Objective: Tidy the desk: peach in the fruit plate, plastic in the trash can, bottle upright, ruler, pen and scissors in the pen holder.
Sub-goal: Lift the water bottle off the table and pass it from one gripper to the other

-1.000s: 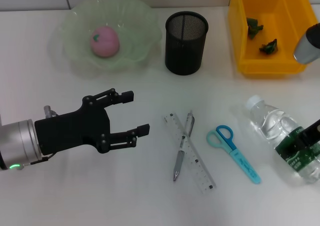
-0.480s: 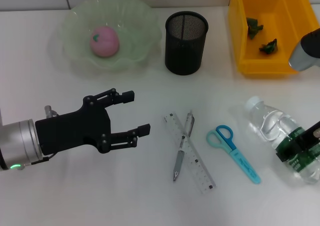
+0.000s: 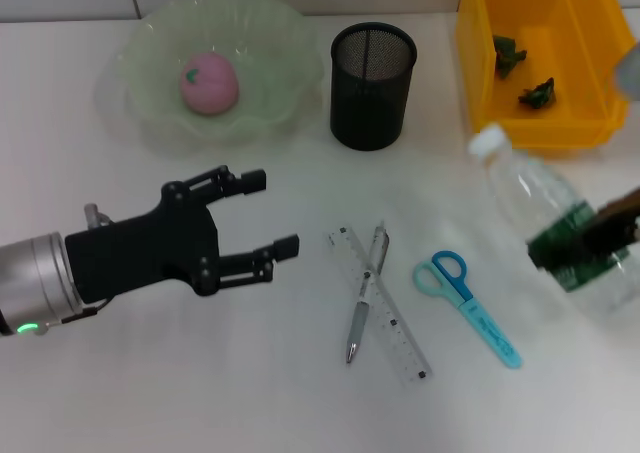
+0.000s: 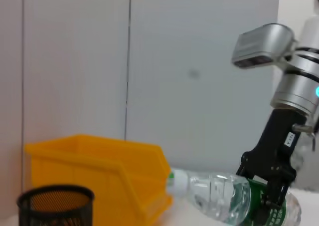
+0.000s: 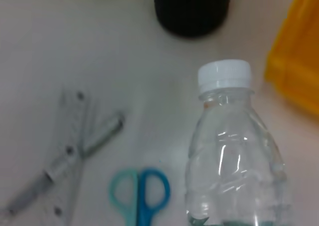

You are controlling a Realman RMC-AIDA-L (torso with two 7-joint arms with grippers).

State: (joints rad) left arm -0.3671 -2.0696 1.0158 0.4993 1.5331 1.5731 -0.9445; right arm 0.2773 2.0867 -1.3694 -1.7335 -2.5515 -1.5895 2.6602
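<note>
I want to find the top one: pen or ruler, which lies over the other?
The ruler. The pen's grey barrel crosses under the clear ruler, making an X beside the blue scissors.

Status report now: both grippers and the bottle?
Right gripper shut on clear plastic bottle, tilted, cap raised. Left gripper open, hovering. Nothing obstructing.

The right gripper (image 3: 612,235) is smeared by motion and cut by the head view's edge, so its fingers around the bottle (image 3: 548,221) blur into the green label. In the right wrist view the bottle's lower body runs out of the picture. In the left wrist view the pen holder (image 4: 55,204) shows only its rim. The trash can (image 3: 540,53) is cut off at the head view's top.
</note>
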